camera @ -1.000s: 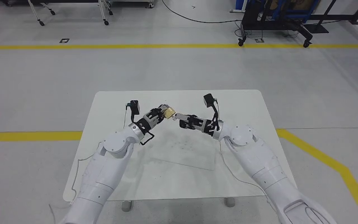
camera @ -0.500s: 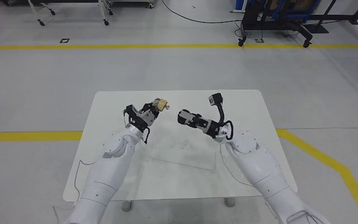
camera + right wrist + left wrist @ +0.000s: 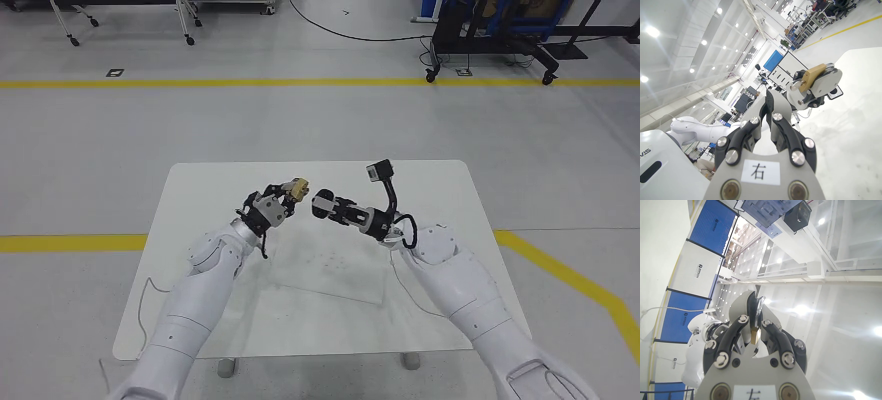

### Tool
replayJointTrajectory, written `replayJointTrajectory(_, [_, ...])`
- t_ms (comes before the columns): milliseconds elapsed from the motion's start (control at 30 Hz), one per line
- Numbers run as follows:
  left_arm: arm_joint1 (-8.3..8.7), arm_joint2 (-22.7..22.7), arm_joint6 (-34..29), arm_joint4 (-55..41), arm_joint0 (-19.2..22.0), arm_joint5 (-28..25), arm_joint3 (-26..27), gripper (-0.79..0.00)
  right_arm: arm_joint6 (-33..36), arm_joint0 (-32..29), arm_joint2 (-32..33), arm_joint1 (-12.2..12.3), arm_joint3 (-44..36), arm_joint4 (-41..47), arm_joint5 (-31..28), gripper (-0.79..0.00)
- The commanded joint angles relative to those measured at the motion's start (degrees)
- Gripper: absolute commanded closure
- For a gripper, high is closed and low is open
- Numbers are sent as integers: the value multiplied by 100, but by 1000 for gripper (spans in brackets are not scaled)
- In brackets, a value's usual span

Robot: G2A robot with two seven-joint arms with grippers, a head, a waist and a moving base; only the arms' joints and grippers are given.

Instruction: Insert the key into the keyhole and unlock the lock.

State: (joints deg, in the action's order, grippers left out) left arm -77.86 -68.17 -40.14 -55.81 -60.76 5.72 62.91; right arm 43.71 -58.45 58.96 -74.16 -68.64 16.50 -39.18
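My left gripper (image 3: 288,192) is shut on a brass padlock (image 3: 296,187), held in the air over the back middle of the white table (image 3: 430,190). In the left wrist view the padlock's brass body (image 3: 754,336) sits between the closed fingers (image 3: 738,309), with a silver metal part further out toward the tips. The right wrist view shows the padlock (image 3: 813,76) with a silver key (image 3: 795,86) stuck in its keyhole. My right gripper (image 3: 321,205) is shut with nothing in it (image 3: 769,96), a short gap from the key and pointing at it.
The tabletop's bare white surface (image 3: 330,270) lies below both arms. A yellow floor line (image 3: 60,242) runs past the table. Wheeled carts and a dark frame (image 3: 500,40) stand far behind the table.
One second ago both grippers met at the padlock. They then drew apart, the key staying in the lock. Now the right gripper is back close to it, shut and empty.
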Motion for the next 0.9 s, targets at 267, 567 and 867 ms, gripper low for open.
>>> replayJointTrajectory(267, [18,21,-286,71,-45,244,133,0,68,194,-138,-56,276,135,66,0])
replayJointTrajectory(567, [34,-3,-340,145,-83,303,264,0,61,276,-205,-93,473,178,91,0])
replayJointTrajectory(867, [68,-45,-102,753,-161,-345,465,0,143,132,-15,-39,336,280,-65,-40])
